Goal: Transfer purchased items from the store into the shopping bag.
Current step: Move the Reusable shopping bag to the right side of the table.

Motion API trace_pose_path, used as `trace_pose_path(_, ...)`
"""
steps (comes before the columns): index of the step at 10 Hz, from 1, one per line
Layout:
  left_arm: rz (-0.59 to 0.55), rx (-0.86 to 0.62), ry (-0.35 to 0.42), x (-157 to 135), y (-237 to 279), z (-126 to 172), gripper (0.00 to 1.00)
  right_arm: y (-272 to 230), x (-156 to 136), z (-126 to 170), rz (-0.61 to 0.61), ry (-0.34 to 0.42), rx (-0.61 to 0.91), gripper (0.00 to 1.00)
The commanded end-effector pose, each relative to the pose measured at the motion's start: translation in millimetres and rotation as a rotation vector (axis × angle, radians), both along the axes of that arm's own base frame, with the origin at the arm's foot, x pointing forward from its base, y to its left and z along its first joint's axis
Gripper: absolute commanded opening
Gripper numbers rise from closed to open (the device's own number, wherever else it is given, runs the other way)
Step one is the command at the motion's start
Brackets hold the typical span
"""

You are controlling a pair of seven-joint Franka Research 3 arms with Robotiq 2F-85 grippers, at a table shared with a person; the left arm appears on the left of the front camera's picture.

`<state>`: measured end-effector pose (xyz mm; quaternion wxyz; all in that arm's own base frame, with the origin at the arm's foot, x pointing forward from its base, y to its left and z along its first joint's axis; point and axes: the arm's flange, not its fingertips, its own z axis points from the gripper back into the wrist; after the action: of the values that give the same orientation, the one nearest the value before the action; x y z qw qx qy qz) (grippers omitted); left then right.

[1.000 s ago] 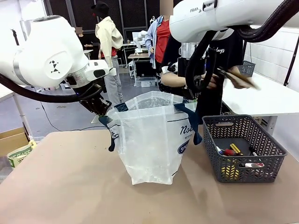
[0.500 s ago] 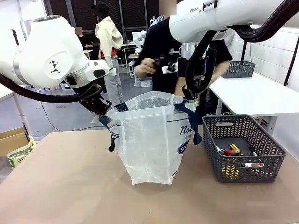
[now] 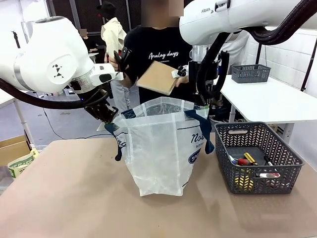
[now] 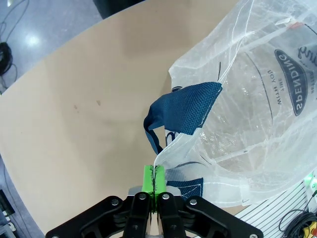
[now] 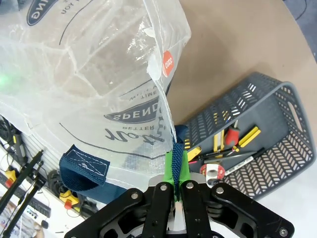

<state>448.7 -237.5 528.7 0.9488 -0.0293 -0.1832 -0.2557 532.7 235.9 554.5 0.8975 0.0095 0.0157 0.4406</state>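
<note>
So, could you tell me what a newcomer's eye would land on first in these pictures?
The clear shopping bag stands open mid-table, its rim pinched on either side by the left gripper and the right gripper. Beyond it, a person holds a flat tan item up near the bag's mouth. A dark grey basket of small goods sits to the robot's right of the bag.

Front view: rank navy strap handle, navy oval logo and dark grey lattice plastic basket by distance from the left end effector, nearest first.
Left end effector pinches the translucent clear plastic tote at its left rim.
1. Navy strap handle: hanging just below it, on the tote's left side.
2. Navy oval logo: tote's front, lower right.
3. Dark grey lattice plastic basket: on the table, far right.
</note>
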Motion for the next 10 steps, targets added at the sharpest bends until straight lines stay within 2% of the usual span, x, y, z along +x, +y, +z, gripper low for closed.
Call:
trace_pose_path(1, 0.000, 0.000, -0.001, -0.5, 0.0, 0.0, 0.00, -0.1, 0.0, 0.0, 0.000, -0.001, -0.001, 0.00)
trace_pose_path(10, 0.000, 0.000, -0.001, -0.5, 0.0, 0.0, 0.00, -0.1, 0.0, 0.0, 0.000, -0.001, -0.001, 0.00)
